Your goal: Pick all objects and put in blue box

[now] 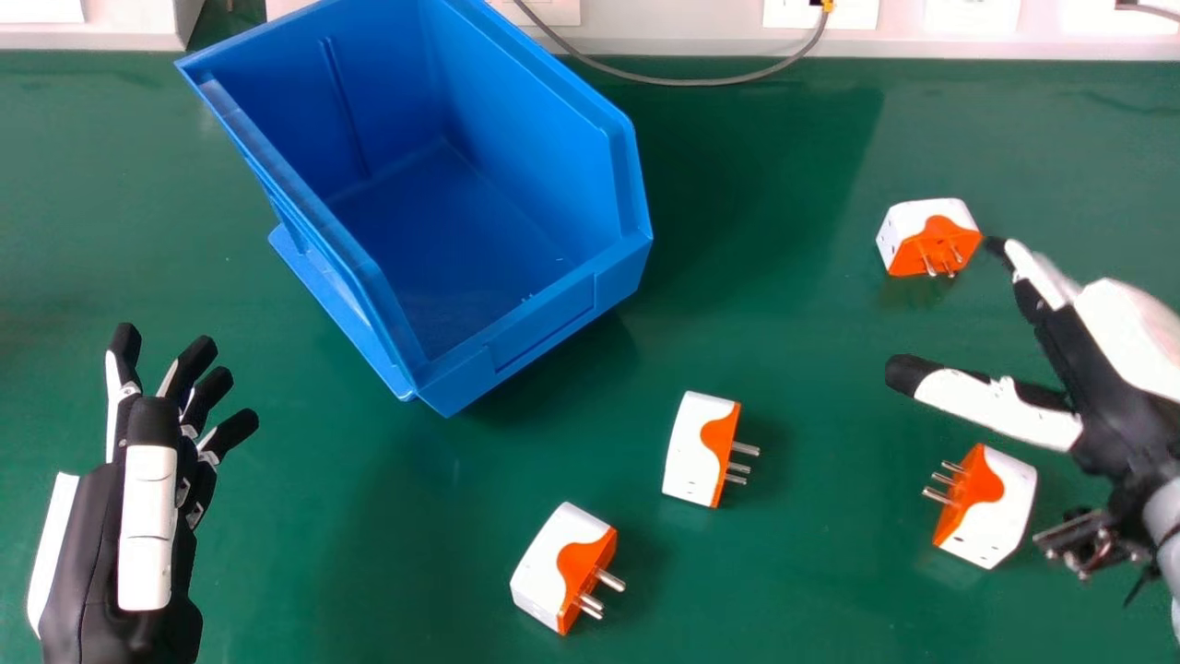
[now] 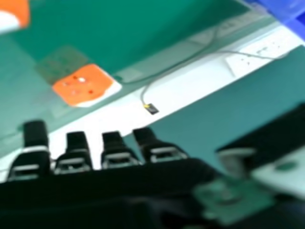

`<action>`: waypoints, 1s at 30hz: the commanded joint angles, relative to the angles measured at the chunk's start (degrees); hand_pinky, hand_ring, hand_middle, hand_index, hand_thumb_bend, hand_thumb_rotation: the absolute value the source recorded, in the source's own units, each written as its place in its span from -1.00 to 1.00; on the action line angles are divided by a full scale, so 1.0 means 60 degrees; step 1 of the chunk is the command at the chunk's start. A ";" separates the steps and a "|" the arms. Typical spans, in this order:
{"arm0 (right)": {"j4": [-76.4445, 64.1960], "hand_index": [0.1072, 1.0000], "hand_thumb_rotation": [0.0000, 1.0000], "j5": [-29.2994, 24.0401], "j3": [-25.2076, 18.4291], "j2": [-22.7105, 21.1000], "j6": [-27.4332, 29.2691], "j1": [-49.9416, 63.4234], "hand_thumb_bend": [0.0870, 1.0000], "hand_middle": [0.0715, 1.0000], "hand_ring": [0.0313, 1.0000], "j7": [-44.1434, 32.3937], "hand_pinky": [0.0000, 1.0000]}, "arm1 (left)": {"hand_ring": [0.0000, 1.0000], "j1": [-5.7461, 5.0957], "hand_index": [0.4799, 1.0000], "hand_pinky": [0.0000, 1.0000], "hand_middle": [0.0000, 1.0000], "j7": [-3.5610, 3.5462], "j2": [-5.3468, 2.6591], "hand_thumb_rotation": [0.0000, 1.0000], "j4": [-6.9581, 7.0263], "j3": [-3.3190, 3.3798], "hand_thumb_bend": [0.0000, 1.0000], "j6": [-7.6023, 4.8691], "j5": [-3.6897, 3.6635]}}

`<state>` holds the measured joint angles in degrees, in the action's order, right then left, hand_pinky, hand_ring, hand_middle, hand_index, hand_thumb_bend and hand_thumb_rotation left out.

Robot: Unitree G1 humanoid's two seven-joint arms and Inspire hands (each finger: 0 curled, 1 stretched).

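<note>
At left, the left hand has straight fingers. On the green table are the blue box, then four white-orange adapters; white panel runs behind. The right hand is wide, near two adapters.

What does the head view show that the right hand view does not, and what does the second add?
Head view: the left hand, and the bare floor of the blue box.
Right hand view: the teal surface beyond the white strip.
Both: the right hand, part of the box, the strip, the cable and at least two orange-and-white plug adapters.
</note>
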<state>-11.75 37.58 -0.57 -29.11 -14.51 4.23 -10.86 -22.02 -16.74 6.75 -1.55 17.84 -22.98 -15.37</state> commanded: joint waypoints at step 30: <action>-0.1943 0.85 0.21 0.2773 0.1373 -0.2126 -0.2772 -0.0726 0.74 0.92 0.90 -0.4612 0.86 | 0.98 -0.0443 1.00 0.90 1.00 0.0121 -0.0077 0.94 0.0580 -0.0073 0.63 -0.0066 -0.0006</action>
<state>-21.52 52.81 9.10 -40.46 -31.25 -0.62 -37.97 -24.45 -16.14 5.80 0.71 16.87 -23.07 -14.74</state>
